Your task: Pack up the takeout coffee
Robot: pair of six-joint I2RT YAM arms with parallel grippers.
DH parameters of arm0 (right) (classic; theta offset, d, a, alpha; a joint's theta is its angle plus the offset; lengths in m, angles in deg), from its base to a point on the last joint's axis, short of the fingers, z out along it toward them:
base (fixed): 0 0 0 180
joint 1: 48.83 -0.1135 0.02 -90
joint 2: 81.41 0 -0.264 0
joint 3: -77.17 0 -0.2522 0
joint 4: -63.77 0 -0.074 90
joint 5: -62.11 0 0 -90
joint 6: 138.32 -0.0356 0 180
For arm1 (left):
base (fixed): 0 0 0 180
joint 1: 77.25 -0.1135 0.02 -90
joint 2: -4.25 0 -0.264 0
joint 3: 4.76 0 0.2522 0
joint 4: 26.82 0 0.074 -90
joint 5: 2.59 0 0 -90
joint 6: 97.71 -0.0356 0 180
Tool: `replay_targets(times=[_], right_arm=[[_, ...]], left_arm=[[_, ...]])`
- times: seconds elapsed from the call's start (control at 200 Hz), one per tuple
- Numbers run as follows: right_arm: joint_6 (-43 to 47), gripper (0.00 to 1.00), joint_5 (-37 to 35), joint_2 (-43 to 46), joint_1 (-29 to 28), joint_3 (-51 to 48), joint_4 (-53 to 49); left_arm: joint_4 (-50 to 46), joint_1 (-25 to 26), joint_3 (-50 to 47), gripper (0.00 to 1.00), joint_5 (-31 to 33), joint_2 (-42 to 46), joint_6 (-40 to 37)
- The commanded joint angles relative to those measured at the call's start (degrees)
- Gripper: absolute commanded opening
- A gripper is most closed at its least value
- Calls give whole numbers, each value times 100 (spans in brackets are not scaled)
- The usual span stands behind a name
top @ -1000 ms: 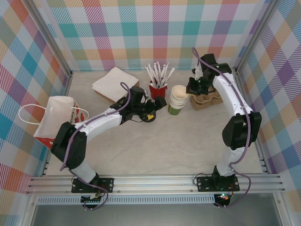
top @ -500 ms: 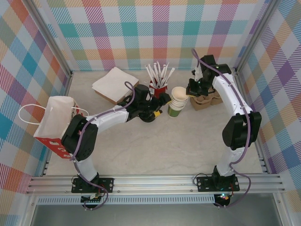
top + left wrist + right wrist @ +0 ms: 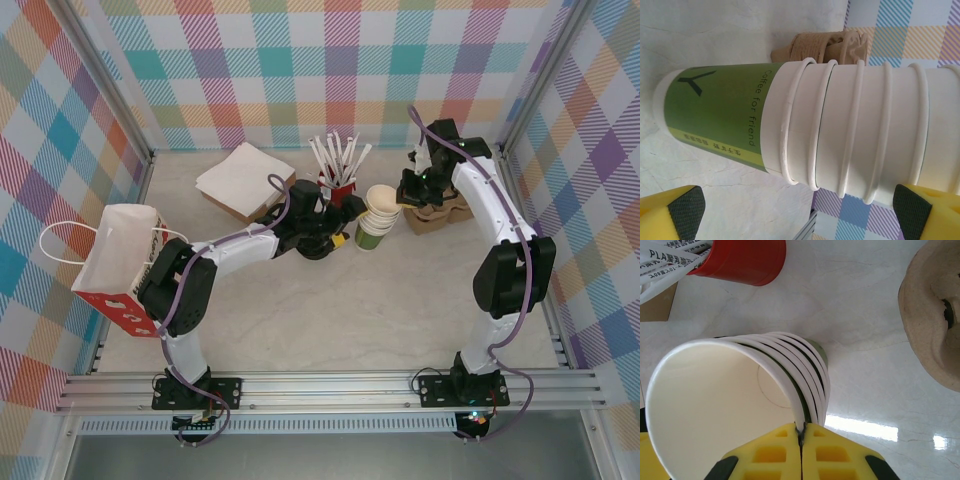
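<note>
Cup stack (image 3: 378, 213): nested paper cups, green on the outside and white inside, standing upright on the tabletop (image 3: 330, 310) just right of centre in the overhead view. No lid is on it.
Cup stack, left wrist view (image 3: 805, 125): it lies across the frame with the green base at left and six white rolled rims at right. A dark Y mark and the words "Coffee for friend" are printed on the green.
Cup stack, right wrist view (image 3: 730, 400): the white mouth of the top cup opens at lower left, with the other rims fanned behind it.
Left pincer (image 3: 350, 222): spread wide, just left of the stack in the overhead view. In its own camera (image 3: 800, 215) the yellow tips sit in the two lower corners, with the stack between and beyond them, not touching.
Right pincer (image 3: 405, 195): at the stack's upper right in the overhead view. In its own camera (image 3: 801, 450) the yellow fingers are pressed together on the rim edge of the stack. I cannot tell how many cup walls are pinched.
Red cup (image 3: 337, 187): holds white sticks, just left of and behind the stack; upper left in the right wrist view (image 3: 742, 260).
Pulp carrier (image 3: 440, 212): brown, near the stack's right side, under the right arm; right edge of the right wrist view (image 3: 932, 315).
Napkin pile (image 3: 245, 178): flat, upper left of centre.
Paper bag (image 3: 120, 262): red and white, with white handles, at the left edge.
</note>
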Motion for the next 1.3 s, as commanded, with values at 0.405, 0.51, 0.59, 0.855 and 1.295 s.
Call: replay_targets(times=[0.405,0.51,0.59,0.855,1.295], right_arm=[[-199,6,77,115,42,-8,-129],[-207,6,64,100,59,-14,-142],[-204,6,85,99,61,-17,-145],[-235,6,232,108,65,-43,-111],[-505,5,875,193,121,-169,125]], left_arm=[[307,78,-1,99,18,34,85],[299,76,-27,100,18,51,84],[299,75,-25,100,18,45,80],[299,73,-12,99,18,-44,85],[194,86,-130,99,136,-193,54]])
